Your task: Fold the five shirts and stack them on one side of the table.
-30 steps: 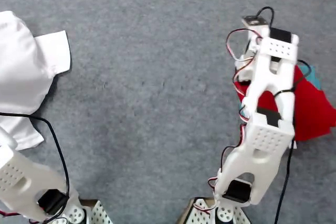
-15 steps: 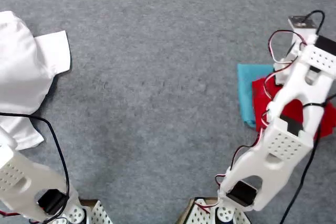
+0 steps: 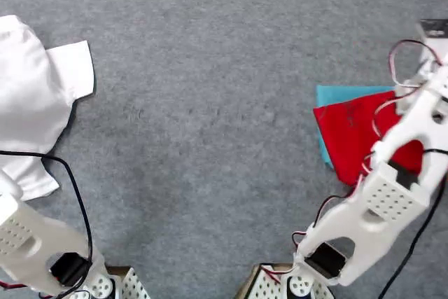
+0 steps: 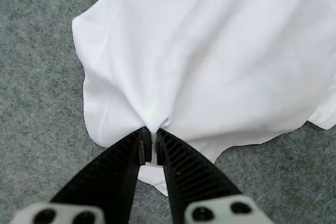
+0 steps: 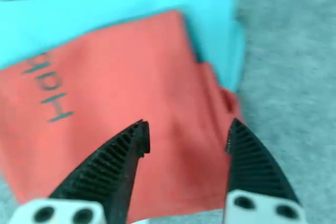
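left gripper (image 4: pixel 151 140) clamped on the white shirt (image 4: pixel 220 51) at the table's (image 3: pixel 210 103) left — pull slowly so it spreads flat; right gripper (image 5: pixel 186 135) gapes over the red shirt (image 5: pixel 105 87), stacked on the teal shirt (image 5: pixel 105 11).

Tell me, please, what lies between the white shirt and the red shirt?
Nothing: in the high view the stretch of grey table between the white shirt and the red shirt is bare.
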Available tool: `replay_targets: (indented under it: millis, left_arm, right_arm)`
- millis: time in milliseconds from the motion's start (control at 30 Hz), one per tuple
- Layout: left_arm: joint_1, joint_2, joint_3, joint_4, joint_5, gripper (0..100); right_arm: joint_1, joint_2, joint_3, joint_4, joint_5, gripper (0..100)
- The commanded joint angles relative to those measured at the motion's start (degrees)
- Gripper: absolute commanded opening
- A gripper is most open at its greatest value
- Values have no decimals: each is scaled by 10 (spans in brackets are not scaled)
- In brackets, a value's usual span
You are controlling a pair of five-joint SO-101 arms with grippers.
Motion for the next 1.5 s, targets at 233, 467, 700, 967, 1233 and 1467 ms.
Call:
replay_targets:
  millis: [233, 467, 700, 967, 1233, 1467]
  left_arm:
    - [-4, -6, -6, 0, -4, 20]
    - [-4, -6, -6, 0, -4, 20]
    - [-4, -6, -6, 0, -4, 20]
    - [-4, -6, -6, 0, -5, 20]
    - [-4, -6, -6, 0, -5, 20]
    - [-4, -6, -6, 0, -5, 20]
  right_arm:
    - [31, 85, -35, -55, 5, 234]
    - [37, 131, -124, -27, 3, 220]
    - [36, 169, -199, -18, 13, 18]
    - [40, 216, -260, 31, 17, 207]
    - [37, 231, -287, 34, 17, 235]
    - [41, 277, -291, 33, 18, 94]
